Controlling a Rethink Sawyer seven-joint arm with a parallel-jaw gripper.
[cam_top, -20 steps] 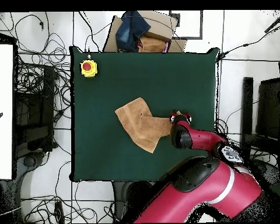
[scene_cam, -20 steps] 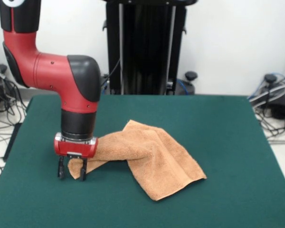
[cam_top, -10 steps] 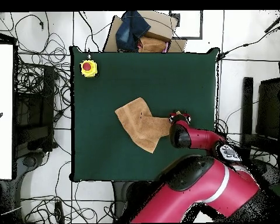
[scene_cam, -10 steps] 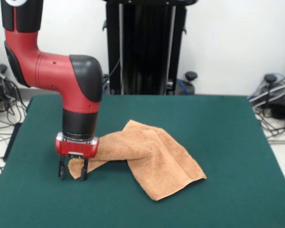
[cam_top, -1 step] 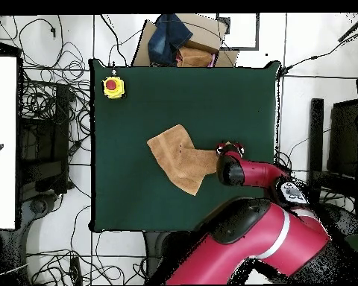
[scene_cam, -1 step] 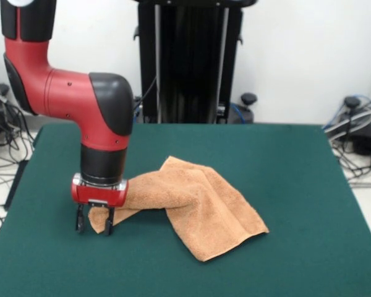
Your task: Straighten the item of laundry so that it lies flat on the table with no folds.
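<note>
The peach-orange item of laundry (scene_cam, -1 step: pixel 201 207) (cam_top, -1 step: pixel 178 160) lies crumpled on the green table (scene_cam, -1 step: pixel 297 185) (cam_top, -1 step: pixel 137 97). One flap is folded over, and a narrow part is drawn out toward the left of the front view. My gripper (scene_cam, -1 step: pixel 94 223) (cam_top, -1 step: pixel 225 149) stands low over the end of that drawn-out part. It is open, and the towel's corner (scene_cam, -1 step: pixel 99 218) lies between the fingers. The left finger (scene_cam, -1 step: pixel 79 221) is apart from the cloth. In the overhead view the arm covers the gripper's tips.
A yellow box with a red button (cam_top, -1 step: pixel 113 86) sits near a table corner. A cardboard box holding blue cloth (cam_top, -1 step: pixel 178 41) stands beyond the table's edge. Cables lie on the floor (cam_top, -1 step: pixel 55 112) around the table. A black stand (scene_cam, -1 step: pixel 188 62) rises behind it.
The arm's upper links shift slightly. The gripper and the towel stay where they were.
</note>
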